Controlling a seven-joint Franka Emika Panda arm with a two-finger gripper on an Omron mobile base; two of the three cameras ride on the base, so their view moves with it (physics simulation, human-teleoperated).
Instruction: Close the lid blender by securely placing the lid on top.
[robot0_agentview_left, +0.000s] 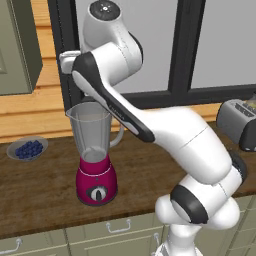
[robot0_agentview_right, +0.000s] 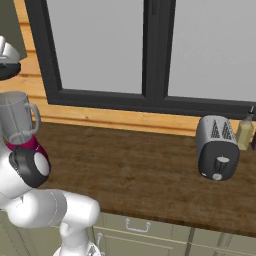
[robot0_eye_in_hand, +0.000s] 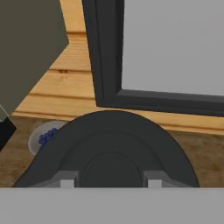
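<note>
Blender (robot0_agentview_left: 96, 160) stands at centre left of the left base view on the wooden table (robot0_agentview_left: 45, 185), magenta base below, clear grey jar above with its rim uncovered; the arm's upper links cross just above and in front of the jar. A bowl of blueberries (robot0_agentview_left: 27, 148) sits at the far left and a silver toaster (robot0_agentview_left: 239, 122) at the right edge. No writing can be read on any of them.

Right base view puts the blender (robot0_agentview_right: 20, 125) at the left edge, partly behind the arm's elbow, and the toaster (robot0_agentview_right: 216, 147) right of centre with a pale bottle (robot0_agentview_right: 245, 131) beside it, which the left view barely shows.

Hand view has the dark round lid (robot0_eye_in_hand: 111, 148) across the lower middle, gripped in the closed claw (robot0_eye_in_hand: 108, 180), with the blueberry bowl (robot0_eye_in_hand: 43, 136) peeking out at its left.
</note>
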